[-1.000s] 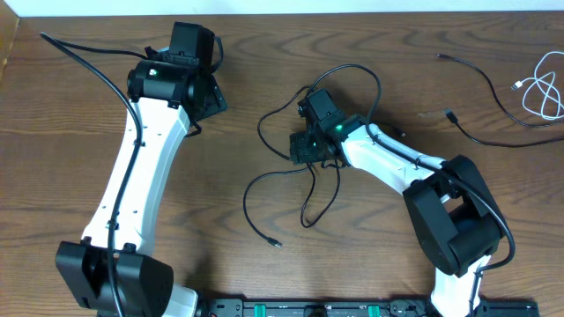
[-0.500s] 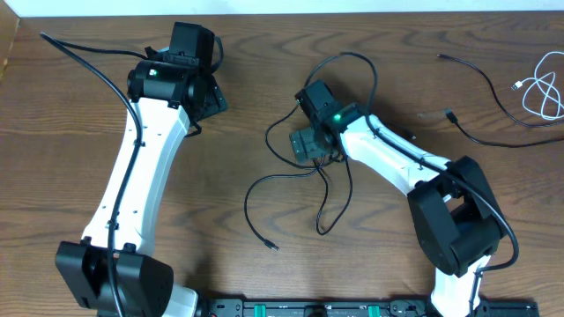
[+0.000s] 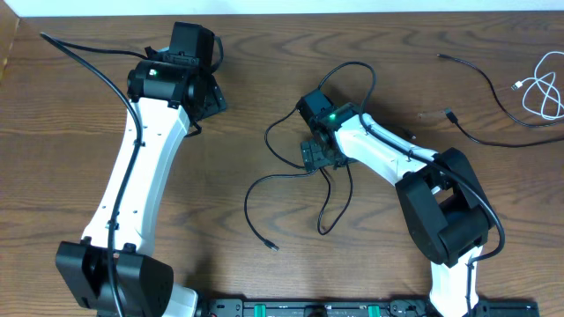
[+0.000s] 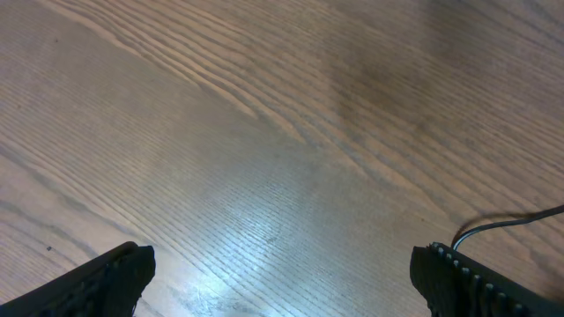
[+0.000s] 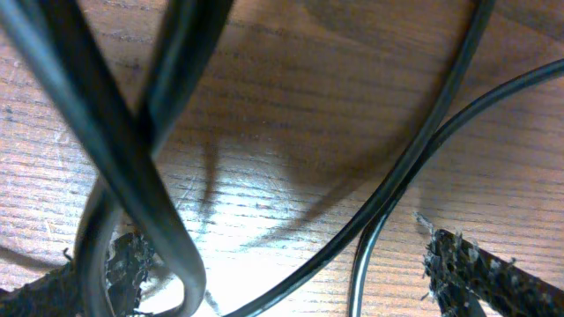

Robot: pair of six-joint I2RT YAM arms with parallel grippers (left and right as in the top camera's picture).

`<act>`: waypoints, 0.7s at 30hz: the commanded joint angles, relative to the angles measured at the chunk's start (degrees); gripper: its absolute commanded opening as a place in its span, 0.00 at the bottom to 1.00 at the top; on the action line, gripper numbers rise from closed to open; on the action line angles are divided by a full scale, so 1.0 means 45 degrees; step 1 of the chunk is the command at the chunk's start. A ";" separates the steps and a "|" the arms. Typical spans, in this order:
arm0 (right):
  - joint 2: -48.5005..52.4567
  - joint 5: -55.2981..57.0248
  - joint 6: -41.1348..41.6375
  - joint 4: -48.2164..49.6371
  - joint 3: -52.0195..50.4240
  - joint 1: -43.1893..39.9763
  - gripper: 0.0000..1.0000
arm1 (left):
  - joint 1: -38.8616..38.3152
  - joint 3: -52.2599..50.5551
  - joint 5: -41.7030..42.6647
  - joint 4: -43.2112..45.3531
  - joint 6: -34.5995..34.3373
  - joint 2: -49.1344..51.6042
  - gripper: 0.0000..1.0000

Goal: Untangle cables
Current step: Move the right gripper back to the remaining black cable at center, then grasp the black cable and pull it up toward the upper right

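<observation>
A black cable (image 3: 339, 189) lies looped and crossed over itself at the table's middle, with one plug end (image 3: 275, 247) toward the front. My right gripper (image 3: 318, 155) hovers right over that tangle. In the right wrist view it (image 5: 282, 286) is open. Several strands of the black cable (image 5: 414, 154) run between its fingers (image 5: 489, 273) without being pinched. A second black cable (image 3: 493, 97) and a white cable (image 3: 539, 86) lie apart at the far right. My left gripper (image 3: 210, 99) is at the back left, and in its wrist view it (image 4: 282, 286) is open over bare wood.
A thin black cord (image 4: 507, 222) pokes in beside the left gripper's right finger (image 4: 476, 286). The table's back edge (image 3: 282, 11) runs just behind the left arm. My right arm's base (image 3: 396, 309) stands at the front right.
My right gripper has opened wider. The cable's lower loops have shifted a little right and toward the front. The left arm has not moved.
</observation>
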 commanded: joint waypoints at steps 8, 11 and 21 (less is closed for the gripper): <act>0.0831 -0.0967 -0.1559 0.0636 -0.0262 0.0024 0.42 | 0.0044 -0.0015 -0.0170 -0.0044 0.0068 -0.0049 0.98; 0.0889 -0.1705 -0.2720 0.1175 -0.0262 0.0019 0.32 | 0.0044 -0.0015 -0.0170 -0.0044 0.0068 -0.0049 0.98; 0.0889 -0.3269 -0.1661 0.5095 -0.0257 -0.1122 0.01 | 0.0044 -0.0015 -0.0170 -0.0044 0.0068 -0.0049 0.98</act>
